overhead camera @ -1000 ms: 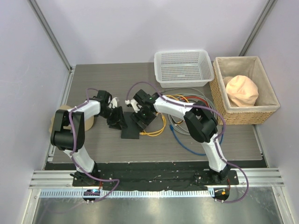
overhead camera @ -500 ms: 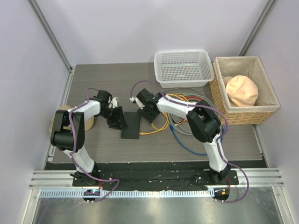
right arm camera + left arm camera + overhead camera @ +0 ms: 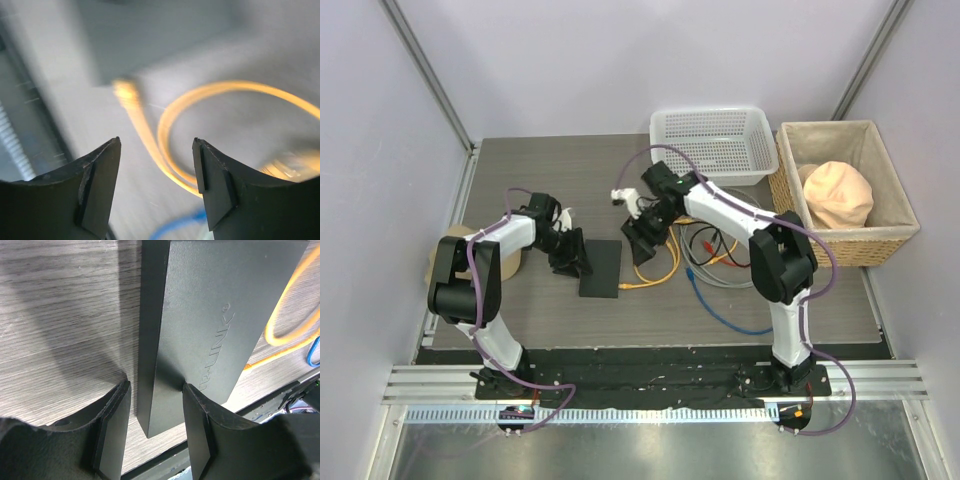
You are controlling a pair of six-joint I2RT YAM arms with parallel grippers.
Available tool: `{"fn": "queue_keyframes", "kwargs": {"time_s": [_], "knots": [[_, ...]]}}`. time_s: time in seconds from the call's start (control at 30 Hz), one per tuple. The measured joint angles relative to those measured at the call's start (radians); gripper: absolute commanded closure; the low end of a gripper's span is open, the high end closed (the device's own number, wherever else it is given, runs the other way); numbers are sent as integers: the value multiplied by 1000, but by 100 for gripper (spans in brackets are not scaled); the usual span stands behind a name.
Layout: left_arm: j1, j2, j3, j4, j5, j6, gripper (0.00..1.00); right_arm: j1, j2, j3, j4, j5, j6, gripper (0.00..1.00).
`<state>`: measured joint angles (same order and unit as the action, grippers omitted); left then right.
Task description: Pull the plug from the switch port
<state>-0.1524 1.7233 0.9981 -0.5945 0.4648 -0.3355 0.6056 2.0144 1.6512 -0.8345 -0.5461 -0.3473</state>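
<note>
reading tp-link on black switch (image 3: 210, 315), left end effector (image 3: 156, 386) straddling its edge

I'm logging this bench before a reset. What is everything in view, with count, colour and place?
switch: one, matte black, flat at table centre
yellow cable: one, yellow, looped right of the switch, plug end in the switch's port
blue cable: one, blue, near right
other cables: several, mostly grey, heaped right of centre
mesh basket: one, white, far edge
wicker basket: one, tan, far right
round soft thing: one, peach, inside the wicker basket
roll: one, tan, left side, partly hidden
table: one, grey wood-grain
left gripper: black, straddling the switch's edge
right gripper: black, open, empty, above the yellow cable
</note>
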Motion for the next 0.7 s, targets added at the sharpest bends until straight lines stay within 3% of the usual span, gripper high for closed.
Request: {"fn": "queue_keyframes", "kwargs": {"time_s": [0.13,0.27,0.7], "knots": [[-1,0,0,-1,-2,2,51,63,66,40,-57,-175,-43,34],[-1,0,0,-1,-2,2,51,49,171,41,-95,-264,-51,38],[-4,0,4,-5,-10,10,50,35,238,92,-125,-366,-66,44]]}}
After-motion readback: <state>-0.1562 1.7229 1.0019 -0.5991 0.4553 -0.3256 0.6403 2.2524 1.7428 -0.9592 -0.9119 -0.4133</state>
